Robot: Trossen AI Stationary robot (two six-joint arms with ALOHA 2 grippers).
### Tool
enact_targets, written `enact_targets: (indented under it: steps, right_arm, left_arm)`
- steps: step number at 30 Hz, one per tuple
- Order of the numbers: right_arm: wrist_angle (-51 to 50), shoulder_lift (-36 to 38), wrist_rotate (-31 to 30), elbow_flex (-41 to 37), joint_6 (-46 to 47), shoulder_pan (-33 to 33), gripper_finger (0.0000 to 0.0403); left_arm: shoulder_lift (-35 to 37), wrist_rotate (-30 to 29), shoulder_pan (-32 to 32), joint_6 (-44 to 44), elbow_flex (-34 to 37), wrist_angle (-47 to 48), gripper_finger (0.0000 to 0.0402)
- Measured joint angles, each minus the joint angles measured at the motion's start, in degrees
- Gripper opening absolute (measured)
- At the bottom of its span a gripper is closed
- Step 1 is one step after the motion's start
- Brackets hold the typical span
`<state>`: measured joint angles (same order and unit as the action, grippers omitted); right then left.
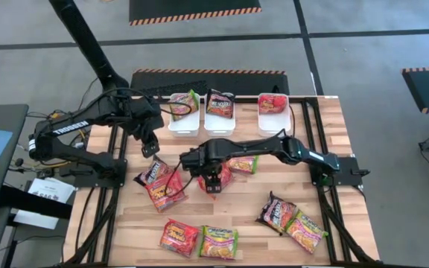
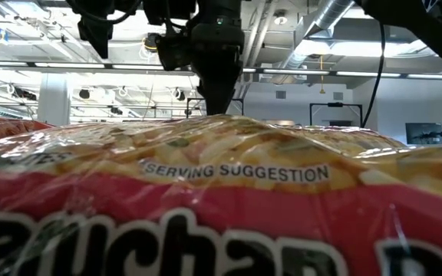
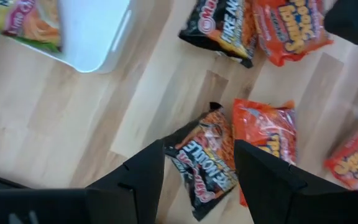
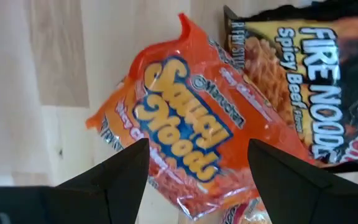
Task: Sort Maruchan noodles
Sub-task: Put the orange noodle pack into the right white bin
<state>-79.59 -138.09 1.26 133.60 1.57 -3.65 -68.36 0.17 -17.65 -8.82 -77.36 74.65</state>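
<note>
Maruchan noodles packets lie scattered on the wooden table [image 1: 334, 126]. My right gripper [image 4: 197, 146] points down, open, over a red packet [image 4: 185, 140] at the table's middle [image 1: 219, 179], one finger over each side of it. A dark packet [image 4: 316, 93] lies against that red one. My left gripper [image 3: 199, 146] hangs open higher up at the left [image 1: 150, 146], above a dark packet [image 3: 201, 165] that lies beside a red one [image 3: 267, 134]. Three white trays [image 1: 184, 125] at the far edge hold a green-yellow [image 1: 185, 104], a dark [image 1: 220, 103] and a red packet [image 1: 272, 102].
A green-yellow packet [image 1: 243, 164] lies just right of my right gripper. Near the front edge lie a red [image 1: 179, 237] and a green-yellow packet [image 1: 219, 242], and a dark [image 1: 276, 214] and a green-yellow one [image 1: 305, 231] at the right. One packet [image 2: 221, 199] fills the lower half of the low view.
</note>
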Motion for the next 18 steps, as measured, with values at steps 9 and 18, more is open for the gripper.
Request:
enact_targets:
  steps: [9,18]
  right_arm:
    - [1.65,-0.06,-1.64,0.0,2.13,-0.6,0.0296]
    - [-3.05,-0.06,-1.86,0.0,5.63,-1.05,0.0296]
  left_arm:
    - [0.0,-0.5,-0.02,-6.28,0.0,-0.2,0.0178]
    - [0.0,-0.61,-0.02,-5.42,0.0,-0.2,0.0178]
